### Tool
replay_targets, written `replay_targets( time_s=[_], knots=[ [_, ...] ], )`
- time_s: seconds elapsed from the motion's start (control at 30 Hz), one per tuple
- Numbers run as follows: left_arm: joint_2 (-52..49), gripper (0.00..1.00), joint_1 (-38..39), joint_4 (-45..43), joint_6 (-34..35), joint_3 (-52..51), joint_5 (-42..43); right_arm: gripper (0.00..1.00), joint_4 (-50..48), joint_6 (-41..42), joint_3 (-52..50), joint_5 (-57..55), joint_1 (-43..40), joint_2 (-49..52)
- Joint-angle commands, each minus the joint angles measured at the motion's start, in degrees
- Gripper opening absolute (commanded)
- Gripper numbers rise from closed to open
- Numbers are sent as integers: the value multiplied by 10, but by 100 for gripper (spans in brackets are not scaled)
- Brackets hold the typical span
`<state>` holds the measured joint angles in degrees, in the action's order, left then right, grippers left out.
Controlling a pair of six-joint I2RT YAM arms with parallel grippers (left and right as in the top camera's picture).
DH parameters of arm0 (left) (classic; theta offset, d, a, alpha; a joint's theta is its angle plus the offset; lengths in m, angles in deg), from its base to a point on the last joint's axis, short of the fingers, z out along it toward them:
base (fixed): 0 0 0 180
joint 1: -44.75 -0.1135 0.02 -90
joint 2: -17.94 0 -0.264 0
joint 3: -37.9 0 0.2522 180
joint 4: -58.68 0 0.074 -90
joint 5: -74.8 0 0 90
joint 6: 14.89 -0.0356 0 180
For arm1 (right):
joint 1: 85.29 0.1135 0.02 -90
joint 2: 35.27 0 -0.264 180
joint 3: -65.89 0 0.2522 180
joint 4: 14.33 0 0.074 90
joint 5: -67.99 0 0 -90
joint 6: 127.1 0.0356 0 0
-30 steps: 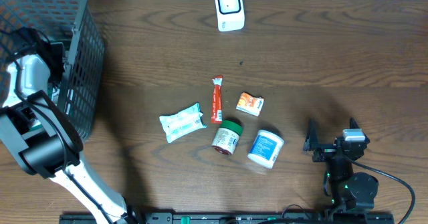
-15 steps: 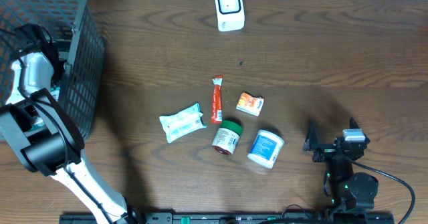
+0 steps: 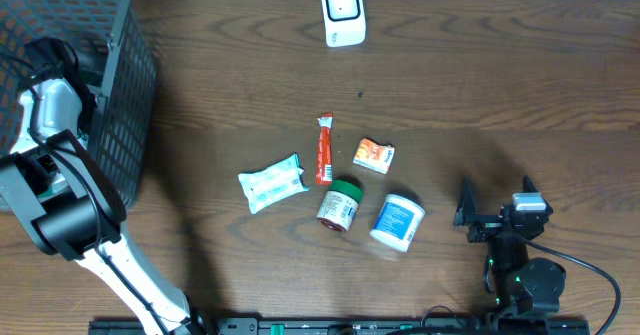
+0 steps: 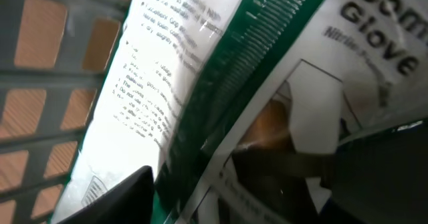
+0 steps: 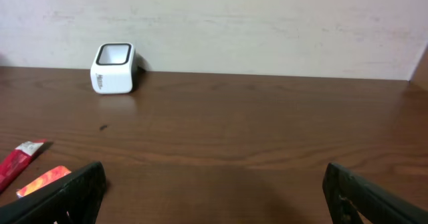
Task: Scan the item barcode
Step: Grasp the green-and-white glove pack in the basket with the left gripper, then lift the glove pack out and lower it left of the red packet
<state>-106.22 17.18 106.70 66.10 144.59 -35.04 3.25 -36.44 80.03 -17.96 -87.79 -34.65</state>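
Packet of gloves inside grey mesh basket at counter's left end. White plastic, green band across, fine black print. Readable: "Glove", part of "Nitrile"; rest blurred. Left claw astride packet, dark fingers either side; gripping or not, cannot tell. Right claw spread wide, empty, raised over counter.
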Motion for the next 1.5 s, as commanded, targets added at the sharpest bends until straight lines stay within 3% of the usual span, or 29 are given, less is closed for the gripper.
replay_targets(
  time_s=[0.0,0.03,0.13,0.17,0.37,0.67,0.8,0.97,1.23,1.33,1.47],
  knots=[
    [-39,42,-11,4,14,-19,-25,99,3,6,-1,-3,-3,-3],
    [-38,41,-11,3,14,-19,-25,99,2,6,-1,-3,-3,-3],
    [-29,12,-10,4,19,-19,-25,99,3,6,-1,-3,-3,-3],
    [-16,7,-8,4,32,-18,-25,99,3,6,-1,-3,-3,-3],
    [105,7,18,3,76,-13,-25,99,3,6,-1,-3,-3,-3],
    [399,7,83,-27,102,-12,-26,99,2,6,-1,-3,-3,-3],
    [518,7,132,-25,103,-12,-25,99,3,6,-1,-3,-3,-3],
    [600,7,255,42,124,-12,26,99,3,6,-1,-3,-3,-3],
    [535,7,457,172,212,-38,33,99,3,6,-1,-3,-3,-3],
    [435,7,515,178,212,-54,33,99,3,6,-1,-3,-3,-3],
    [313,7,532,164,212,-54,29,99,3,6,-1,-3,-3,-3]
  ],
)
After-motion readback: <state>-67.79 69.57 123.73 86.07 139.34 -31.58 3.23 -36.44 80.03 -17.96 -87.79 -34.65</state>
